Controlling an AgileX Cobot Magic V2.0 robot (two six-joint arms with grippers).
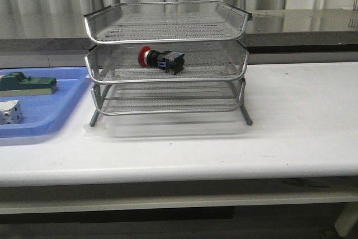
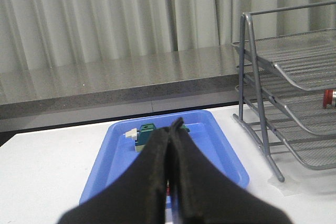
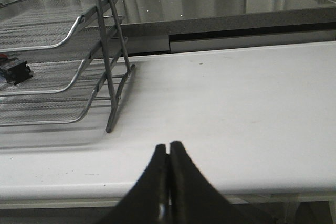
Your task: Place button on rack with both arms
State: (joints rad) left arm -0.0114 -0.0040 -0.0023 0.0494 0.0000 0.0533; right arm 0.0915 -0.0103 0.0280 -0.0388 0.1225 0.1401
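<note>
A white table (image 1: 291, 132) fills most of the front view. At its nine o'clock edge sits a flat blue tray (image 1: 53, 113). Inside it, a green block (image 1: 27, 84) lies toward twelve o'clock, and a white cube-like part (image 1: 10, 112) sits nearer six. Behind runs a grey stone counter (image 1: 302, 23), with pale curtains (image 2: 105, 14) beyond.

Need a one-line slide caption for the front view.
Red-headed button lying on its side in the middle tier of the wire rack, blue tray alongside.
</note>
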